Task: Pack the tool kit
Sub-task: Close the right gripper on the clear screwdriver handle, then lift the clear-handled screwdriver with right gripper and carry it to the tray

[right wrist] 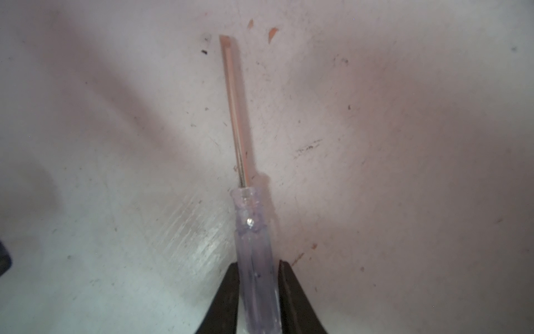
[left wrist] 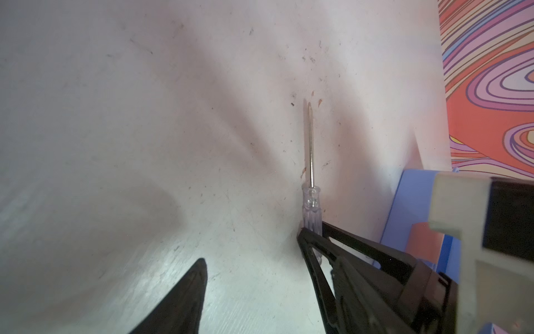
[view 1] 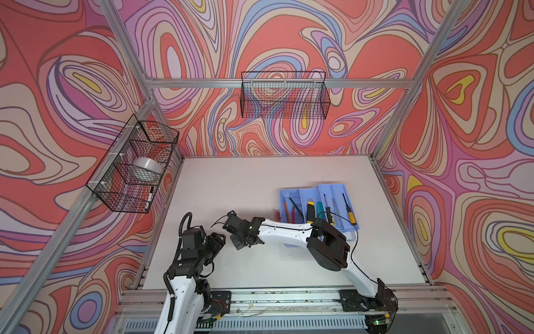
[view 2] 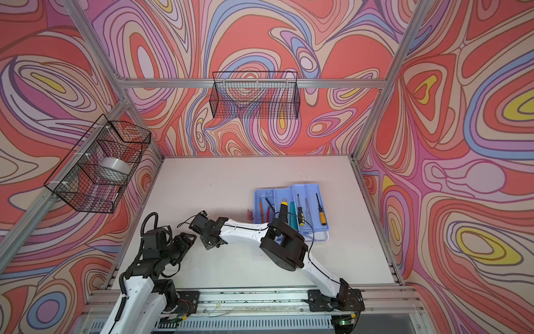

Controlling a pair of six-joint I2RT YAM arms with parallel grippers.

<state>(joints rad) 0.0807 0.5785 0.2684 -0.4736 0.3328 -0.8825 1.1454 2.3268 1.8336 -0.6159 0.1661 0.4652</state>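
A small clear-handled screwdriver [right wrist: 255, 245] lies on the white table, its thin shaft pointing away. My right gripper [right wrist: 258, 267] has a black finger pressed against each side of the handle. In both top views this gripper [view 1: 231, 231] reaches across to the left-middle. The left wrist view shows the same screwdriver [left wrist: 311, 202] just ahead. My left gripper [left wrist: 260, 274] is open beside it with nothing between its fingers. The tool kit's light blue tray [view 1: 332, 187] sits on its white box [view 1: 351, 235] at the right, holding several screwdrivers, knives and hex keys.
A black wire basket [view 1: 284, 95] hangs on the back wall. Another basket [view 1: 135, 164] on the left wall holds a tape roll [view 1: 147, 167] and a marker [view 1: 149, 198]. Aluminium frame rails border the table. The right arm's elbow [view 1: 328, 245] overhangs the tray's near edge.
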